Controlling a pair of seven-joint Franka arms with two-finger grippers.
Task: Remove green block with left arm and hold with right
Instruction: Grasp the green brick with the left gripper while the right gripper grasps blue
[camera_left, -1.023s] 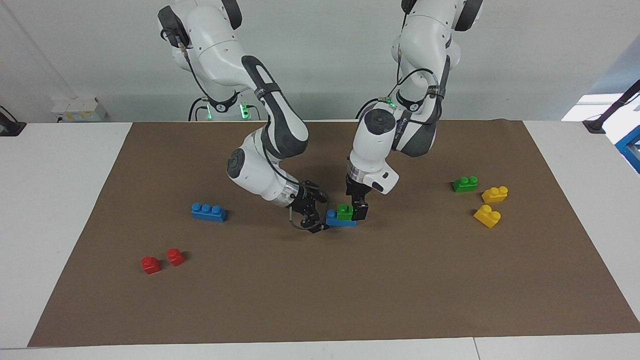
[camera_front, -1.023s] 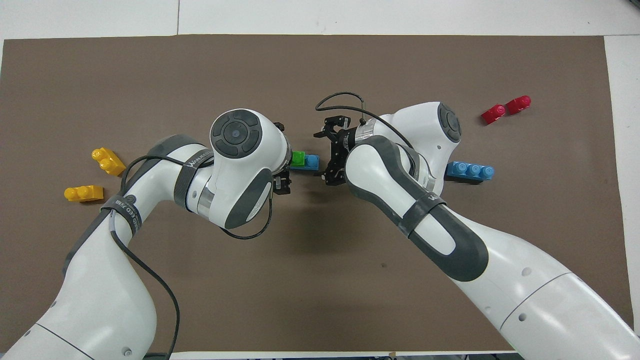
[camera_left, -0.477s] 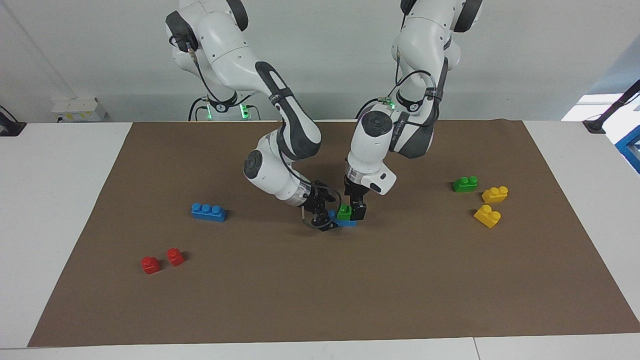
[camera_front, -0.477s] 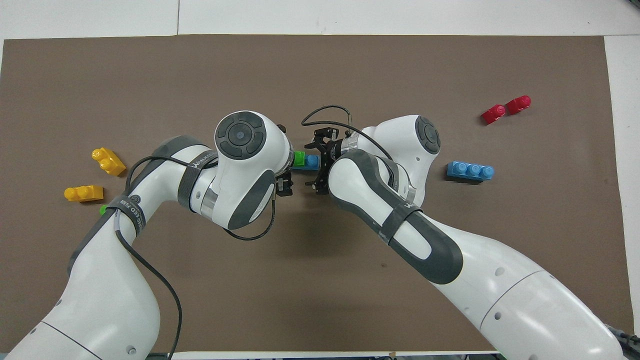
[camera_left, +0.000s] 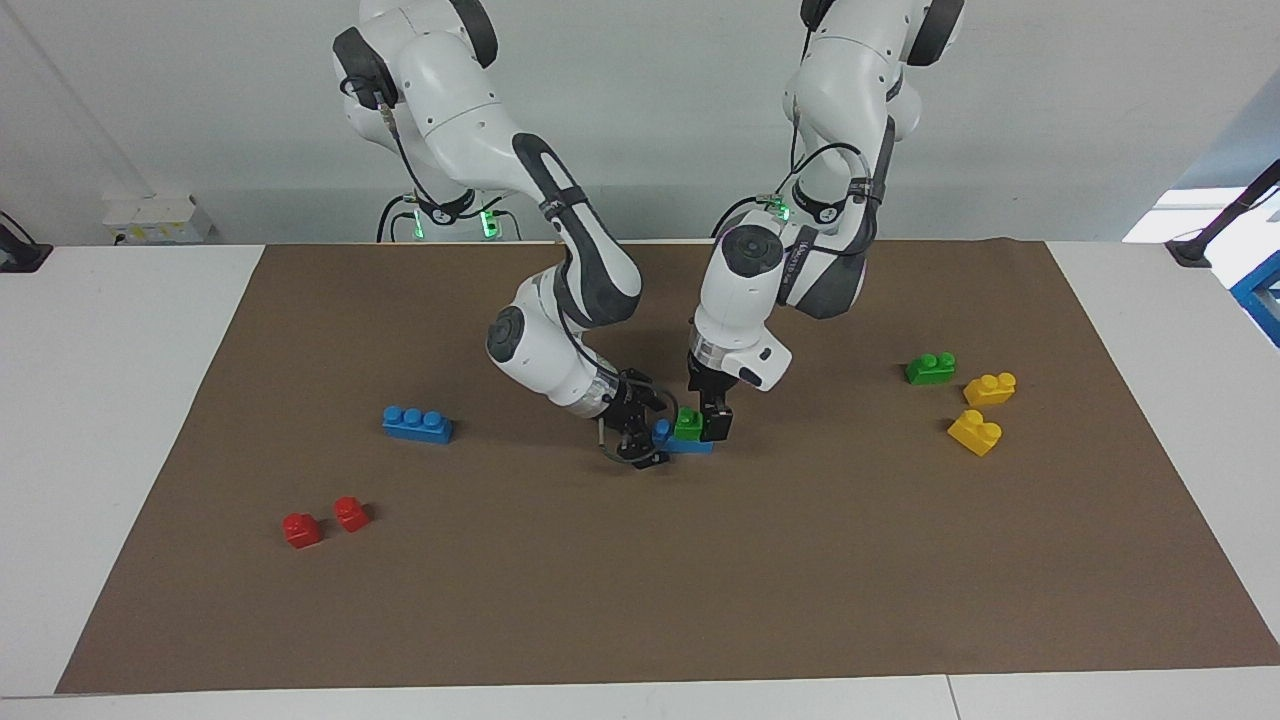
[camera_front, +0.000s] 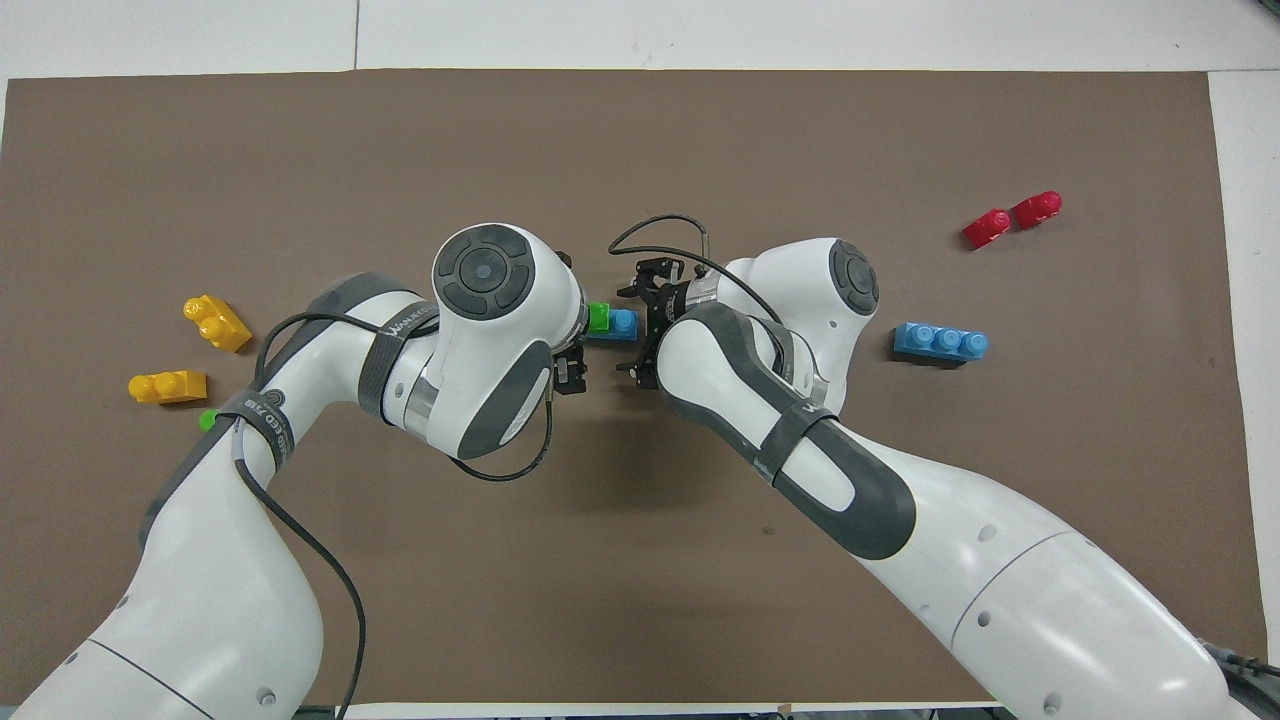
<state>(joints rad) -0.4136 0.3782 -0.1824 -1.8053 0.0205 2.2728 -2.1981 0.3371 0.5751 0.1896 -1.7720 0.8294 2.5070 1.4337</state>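
The green block (camera_left: 687, 424) sits on one end of a blue brick (camera_left: 688, 444) in the middle of the brown mat. It also shows in the overhead view (camera_front: 598, 316), poking out from under the left wrist. My left gripper (camera_left: 703, 414) comes straight down and is open at the green block. My right gripper (camera_left: 641, 443) lies low and sideways at the blue brick's bare end (camera_front: 623, 323), touching or nearly touching it. The right arm's thin black cable (camera_front: 660, 222) loops by its wrist.
A second blue brick (camera_left: 417, 424) and two red blocks (camera_left: 322, 522) lie toward the right arm's end of the table. Another green block (camera_left: 930, 368) and two yellow blocks (camera_left: 982, 410) lie toward the left arm's end.
My right gripper has come down to the blue brick's bare end. My left gripper has stayed at the green block, shifting only slightly.
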